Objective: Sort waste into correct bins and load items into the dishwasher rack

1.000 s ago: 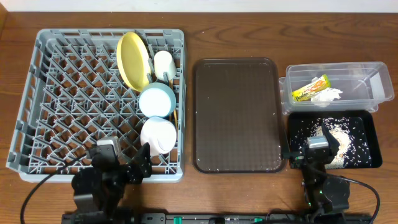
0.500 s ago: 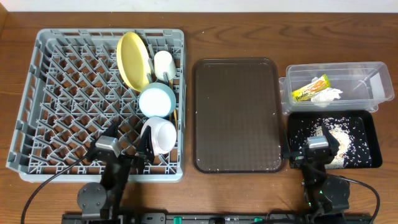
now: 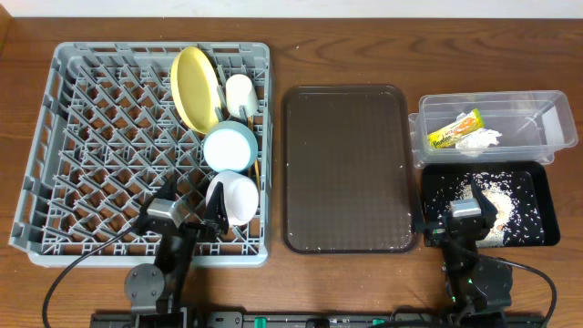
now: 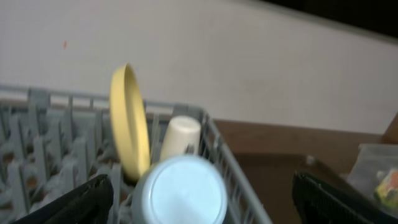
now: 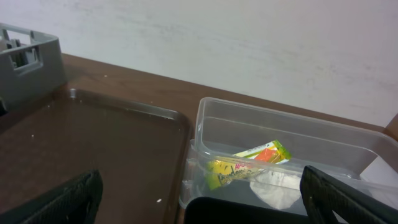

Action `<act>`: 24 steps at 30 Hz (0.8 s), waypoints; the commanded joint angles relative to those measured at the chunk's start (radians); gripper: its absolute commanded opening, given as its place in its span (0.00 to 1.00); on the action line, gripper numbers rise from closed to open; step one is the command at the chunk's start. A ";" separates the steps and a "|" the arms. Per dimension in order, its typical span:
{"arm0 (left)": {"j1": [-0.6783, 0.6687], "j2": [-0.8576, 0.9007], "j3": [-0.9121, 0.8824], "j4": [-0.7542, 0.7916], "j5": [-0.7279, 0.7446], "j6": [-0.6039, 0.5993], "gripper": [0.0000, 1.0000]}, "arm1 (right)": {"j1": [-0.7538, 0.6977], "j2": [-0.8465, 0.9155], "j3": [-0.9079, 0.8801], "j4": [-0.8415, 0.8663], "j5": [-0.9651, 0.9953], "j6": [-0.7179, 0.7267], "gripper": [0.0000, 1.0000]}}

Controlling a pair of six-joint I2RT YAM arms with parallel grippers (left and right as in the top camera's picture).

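Observation:
The grey dishwasher rack (image 3: 91, 146) holds the yellow plate (image 3: 194, 87) on edge, the small white cup (image 3: 240, 93), the light blue bowl (image 3: 230, 146) and the white bowl (image 3: 237, 197). A chopstick tip (image 3: 259, 169) shows beside the bowls. My left gripper (image 3: 189, 215) is open over the rack's front edge, just left of the white bowl. In the left wrist view it (image 4: 202, 210) faces a pale bowl base (image 4: 180, 190); I cannot tell which bowl. The clear tub (image 3: 537, 107) holds the snack wrapper (image 3: 453, 129) and tissue (image 3: 480, 139). The black tray (image 3: 539, 187) holds rice crumbs (image 3: 492, 199). My right gripper (image 3: 465, 221) is open.
A large brown serving tray (image 3: 346, 169) lies between the rack and the bins, with a few specks on it. In the right wrist view the open right gripper (image 5: 205, 208) faces the clear tub (image 5: 205, 134), the wrapper (image 5: 245, 163) and the brown tray (image 5: 93, 143).
My left arm has swung forward and turned, bringing its open gripper up beside the white bowl. The right arm and the other objects have not moved, but the white bowl has tipped.

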 commanded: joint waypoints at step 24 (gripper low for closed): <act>-0.004 -0.008 -0.003 -0.210 -0.245 0.186 0.93 | 0.006 -0.007 -0.001 -0.004 -0.003 -0.007 0.99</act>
